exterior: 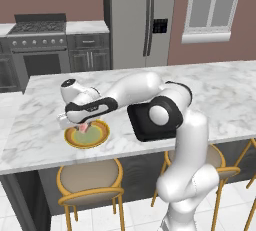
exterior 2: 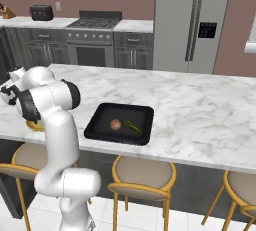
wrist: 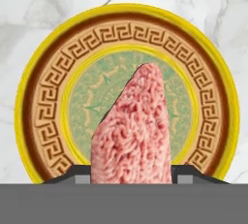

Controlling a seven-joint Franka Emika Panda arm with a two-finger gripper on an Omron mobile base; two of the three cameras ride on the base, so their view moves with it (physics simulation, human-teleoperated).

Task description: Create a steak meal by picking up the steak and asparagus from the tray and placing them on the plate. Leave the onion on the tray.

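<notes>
Above the plate (wrist: 127,26), round with a golden meander-patterned rim and pale green centre, the fingers (wrist: 186,170) pinch the grainy pink steak (wrist: 133,131). Beside the plate, the black tray (exterior 2: 102,112) holds the onion (exterior 2: 115,124) and asparagus (exterior 2: 133,127) on the marble counter (exterior 2: 200,110).

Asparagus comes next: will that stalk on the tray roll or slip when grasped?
The asparagus is thin and rounded, so it may roll on the flat tray. It looks light. The onion lies close beside it and could get nudged.

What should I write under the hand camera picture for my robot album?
Gripper holding the pink steak right above the yellow-rimmed plate.
</notes>
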